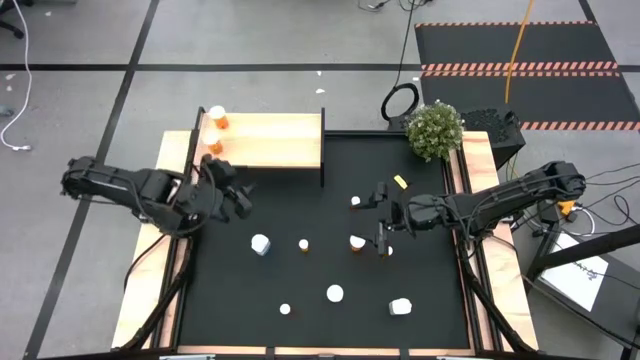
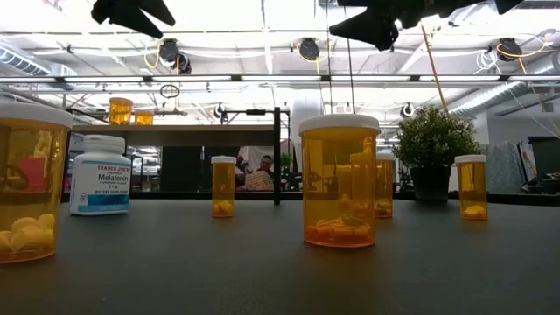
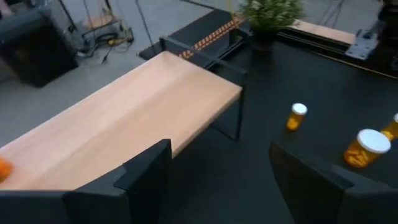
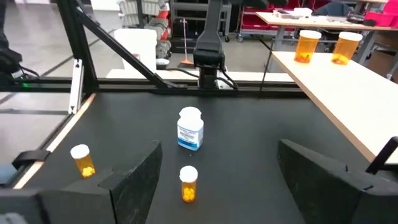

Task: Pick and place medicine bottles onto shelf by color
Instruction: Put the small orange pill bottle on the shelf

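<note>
The shelf (image 1: 270,140) stands at the far left of the black mat (image 1: 300,200), with two orange medicine bottles (image 1: 218,118) (image 1: 213,146) upright on its left end. Several more orange bottles (image 1: 358,242) and two white ones (image 1: 261,244) (image 1: 401,306) stand scattered on the mat. My left gripper (image 1: 235,190) hovers open and empty just in front of the shelf (image 3: 124,124). My right gripper (image 1: 381,217) hangs open and empty over the mat's right half, facing a white bottle (image 4: 190,129) and a small orange one (image 4: 188,183).
A potted plant (image 1: 436,128) stands at the mat's far right corner. A small yellow piece (image 1: 400,181) is on my right gripper. Wooden strips (image 1: 150,260) border the mat on both sides. Open mat lies between the shelf and the nearest bottles.
</note>
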Controlling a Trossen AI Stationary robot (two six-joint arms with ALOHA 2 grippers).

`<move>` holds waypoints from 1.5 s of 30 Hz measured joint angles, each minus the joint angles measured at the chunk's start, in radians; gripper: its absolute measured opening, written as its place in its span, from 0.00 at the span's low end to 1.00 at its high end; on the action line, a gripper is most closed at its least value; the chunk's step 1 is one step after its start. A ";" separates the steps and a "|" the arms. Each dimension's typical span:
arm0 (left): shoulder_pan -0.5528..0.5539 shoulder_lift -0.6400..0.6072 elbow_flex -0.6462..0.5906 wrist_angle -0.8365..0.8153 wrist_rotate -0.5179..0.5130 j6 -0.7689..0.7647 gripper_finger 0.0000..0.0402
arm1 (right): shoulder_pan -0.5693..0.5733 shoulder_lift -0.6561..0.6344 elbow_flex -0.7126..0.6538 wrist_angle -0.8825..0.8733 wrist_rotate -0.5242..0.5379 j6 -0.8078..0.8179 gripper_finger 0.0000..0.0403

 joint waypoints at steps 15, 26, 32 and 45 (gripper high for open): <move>-0.128 0.042 -0.181 0.330 0.042 0.078 0.67 | -0.014 0.406 0.239 0.024 -0.141 -0.013 0.77; -0.199 0.045 -0.184 0.330 0.094 0.070 0.67 | -0.037 0.656 0.448 -0.136 -0.210 -0.053 0.77; -0.224 0.045 -0.184 0.330 0.094 0.059 0.67 | -0.065 0.705 0.449 -0.102 -0.216 -0.040 0.77; -0.230 0.045 -0.183 0.331 0.094 0.056 0.67 | -0.095 0.806 0.448 -0.019 -0.269 -0.006 0.71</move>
